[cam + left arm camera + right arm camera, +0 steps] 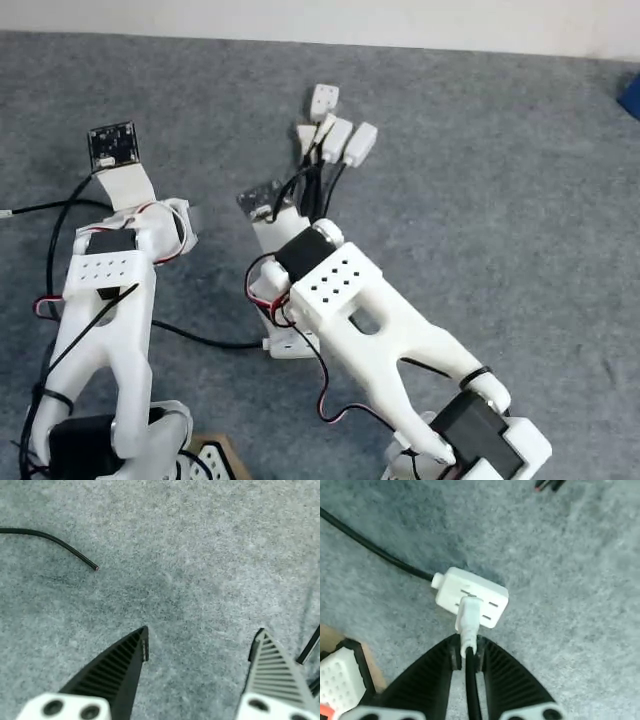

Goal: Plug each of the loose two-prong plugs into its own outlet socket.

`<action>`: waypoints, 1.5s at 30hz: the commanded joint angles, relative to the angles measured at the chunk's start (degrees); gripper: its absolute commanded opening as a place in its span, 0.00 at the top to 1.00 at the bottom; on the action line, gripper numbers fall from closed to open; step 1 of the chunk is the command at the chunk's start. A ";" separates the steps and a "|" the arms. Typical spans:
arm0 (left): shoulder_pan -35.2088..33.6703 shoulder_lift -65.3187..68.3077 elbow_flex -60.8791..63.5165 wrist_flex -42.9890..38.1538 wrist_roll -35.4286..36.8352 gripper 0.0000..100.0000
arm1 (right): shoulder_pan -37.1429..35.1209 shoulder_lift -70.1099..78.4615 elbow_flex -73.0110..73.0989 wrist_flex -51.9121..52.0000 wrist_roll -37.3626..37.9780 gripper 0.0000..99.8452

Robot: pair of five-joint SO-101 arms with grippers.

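My right gripper point(467, 647) is shut on the tail of a white two-prong plug point(469, 616). A black cord runs back from the plug between the fingers. The plug's front end sits against the slotted face of a white outlet block point(487, 597); its prongs are hidden. In the high view this outlet point(290, 346) peeks out from under the right arm point(340, 285). Several more white outlet blocks with black cords lie bunched at the far middle. My left gripper point(202, 632) is open over bare grey carpet.
A black cord point(370, 547) leaves the outlet block. A white breadboard on a wooden base point(337, 677) lies close to the right gripper. A loose black wire end point(75, 555) lies ahead of the left gripper. Grey carpet point(520, 200) stretches out on the right.
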 commanded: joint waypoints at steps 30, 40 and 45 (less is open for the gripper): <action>-0.57 -0.22 0.13 -1.14 0.62 0.68 | -2.59 6.02 -0.13 -0.75 0.62 0.99; -0.57 -0.22 0.13 -1.14 0.53 0.68 | -2.51 9.45 -0.66 -0.92 0.53 0.99; -0.57 -0.22 0.22 -1.14 0.53 0.68 | 0.31 5.41 -0.22 -2.68 0.26 0.99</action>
